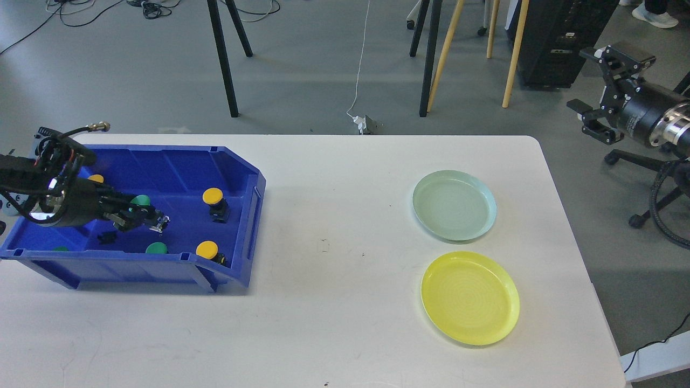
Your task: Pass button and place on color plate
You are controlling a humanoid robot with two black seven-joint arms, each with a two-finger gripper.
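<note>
While both plates lie bare, the task looks barely begun. At far left, the left claw (153, 220) reaches down into the blue bin (245, 215) among the yellow and green buttons (214, 197); whether it grips one, I cannot tell. Across the white tabletop (334, 302), the green plate (454, 205) sits far and the yellow plate (469, 297) near. Off the right edge, the right claw (593, 89) hangs spread, holding nothing. Passing and placing seem left.
</note>
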